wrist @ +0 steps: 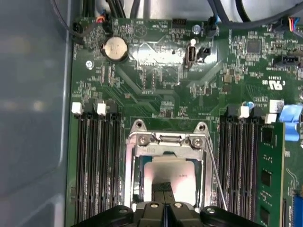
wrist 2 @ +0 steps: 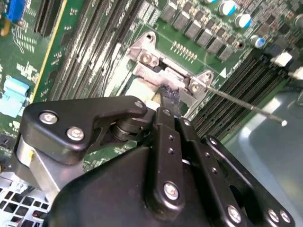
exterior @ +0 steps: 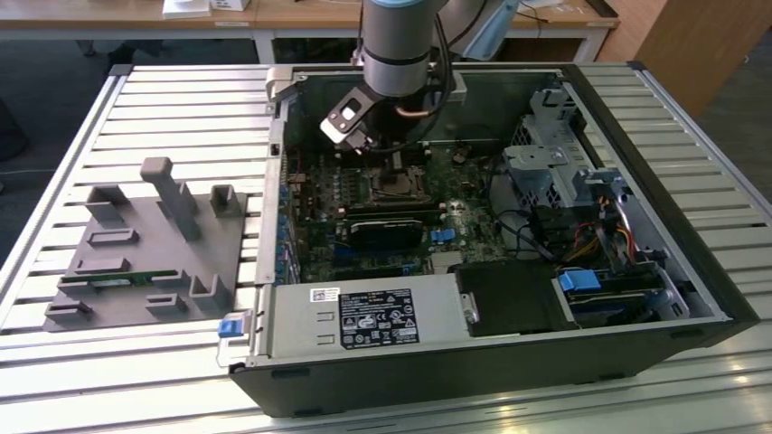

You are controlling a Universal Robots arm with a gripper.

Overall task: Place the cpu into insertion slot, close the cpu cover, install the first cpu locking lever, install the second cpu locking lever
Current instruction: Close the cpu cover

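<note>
The cpu [wrist: 174, 176] just beneath closed fingers [wrist: 156, 211]

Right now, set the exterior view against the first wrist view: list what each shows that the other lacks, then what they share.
Exterior view: the open computer case on a slatted table, a grey fixture block at that view's left, and the arm above. First wrist view: a coin battery, the cpu framed by the cpu cover, a thin lever beside it. Shared: the green motherboard and the gripper down at the insertion slot.
</note>
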